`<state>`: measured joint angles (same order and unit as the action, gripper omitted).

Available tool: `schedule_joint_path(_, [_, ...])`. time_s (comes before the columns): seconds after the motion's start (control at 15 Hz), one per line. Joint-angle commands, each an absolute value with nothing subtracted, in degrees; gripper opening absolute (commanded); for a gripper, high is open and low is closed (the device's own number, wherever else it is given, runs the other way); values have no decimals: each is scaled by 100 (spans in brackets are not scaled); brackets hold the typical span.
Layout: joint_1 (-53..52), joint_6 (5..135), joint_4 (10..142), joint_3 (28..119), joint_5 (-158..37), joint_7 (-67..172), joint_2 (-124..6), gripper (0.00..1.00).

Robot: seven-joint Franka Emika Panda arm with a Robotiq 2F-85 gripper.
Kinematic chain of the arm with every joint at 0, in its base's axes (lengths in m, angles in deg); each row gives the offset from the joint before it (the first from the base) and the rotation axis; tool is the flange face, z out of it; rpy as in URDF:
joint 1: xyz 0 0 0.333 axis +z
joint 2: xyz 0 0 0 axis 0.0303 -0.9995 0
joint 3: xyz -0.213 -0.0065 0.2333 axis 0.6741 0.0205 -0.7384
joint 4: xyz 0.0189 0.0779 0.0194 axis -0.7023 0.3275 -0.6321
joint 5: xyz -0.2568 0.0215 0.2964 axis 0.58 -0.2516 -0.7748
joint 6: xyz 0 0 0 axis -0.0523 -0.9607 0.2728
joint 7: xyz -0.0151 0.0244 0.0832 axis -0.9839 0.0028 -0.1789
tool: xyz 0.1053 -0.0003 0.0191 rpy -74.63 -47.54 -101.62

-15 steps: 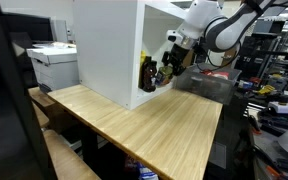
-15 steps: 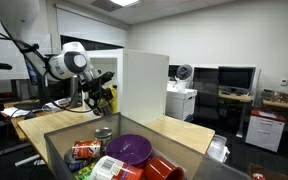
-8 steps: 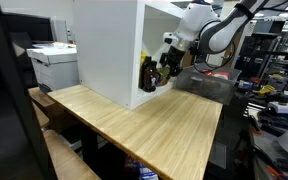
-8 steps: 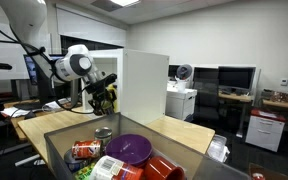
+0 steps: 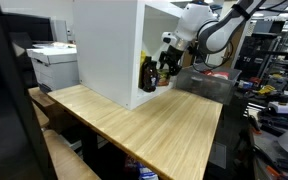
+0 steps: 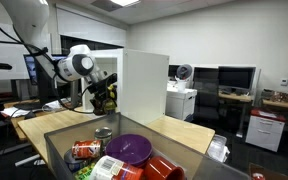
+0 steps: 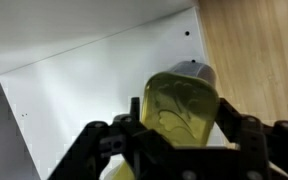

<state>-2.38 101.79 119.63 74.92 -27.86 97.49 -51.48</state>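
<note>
Setting: a white open-fronted cabinet [image 5: 109, 50] stands on a pale wooden bench [image 5: 154, 125]; one robot arm [image 5: 219, 25] reaches into its open side.
Claw: the claw [image 7: 179, 108] straddles a yellowish-topped can [image 7: 182, 100], with a jaw close by each flank. I cannot tell whether the jaws press on it or stand just clear.
Can position: on the cabinet floor, just inside the opening, seen in an exterior view [image 5: 147, 73].
Doing this step well: my judgement is to keep the jaws level and centred on the can, clear of the cabinet wall, and to move slowly so the can does not tip.
Count: one can, one bottle, one cabinet, one claw, one arm.
Foreground: one clear bin [image 6: 54, 150] of mixed items, including one purple bowl [image 6: 132, 147].
</note>
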Motion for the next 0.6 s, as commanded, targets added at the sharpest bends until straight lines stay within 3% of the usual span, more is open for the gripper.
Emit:
schedule_joint_path(0.0, [-160, 10244, 11882, 7527, -2655, 9516, -5128, 98])
schedule_joint_path(0.53, [-29, 9956, 12029, 7545, -2758, 8977, -4746, 100])
